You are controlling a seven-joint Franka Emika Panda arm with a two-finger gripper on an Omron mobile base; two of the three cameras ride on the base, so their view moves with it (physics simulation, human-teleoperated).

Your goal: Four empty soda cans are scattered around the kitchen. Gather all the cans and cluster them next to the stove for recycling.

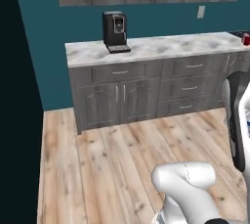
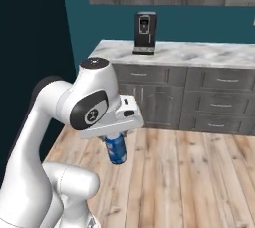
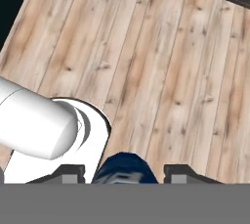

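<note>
The gripper [image 2: 115,140] sits under the white hand in the right base view, so its fingers are mostly masked by the hand's body; what shows is a blue soda can [image 2: 115,149] hanging below it, clamped between the jaws. The can's upper part is lost behind the hand, and its label is too blurred to read beyond blue with pale and reddish marks. Its long axis runs close to vertical, leaning slightly, the lower end pointing down at the wooden floor [image 2: 199,172], which it does not touch.

In the hand view the gripper [image 3: 125,170] appears as two dark fingertips [image 3: 66,170] at the bottom edge, with the can's [image 3: 125,169] rounded blue end between them, cut off by the frame; whether the pads press its sides cannot be made out there. The plank floor [image 3: 161,61] lies beyond.

The left base view gives the counter [image 1: 161,48] with a black coffee machine [image 1: 115,32] standing near its left end and back edge. At the counter's far right end a red thing [image 1: 247,38] is cut by the picture's edge, too little of it showing to name it. The right base view shows the same coffee machine [image 2: 145,33] on the counter [image 2: 199,54], near its left end
</note>
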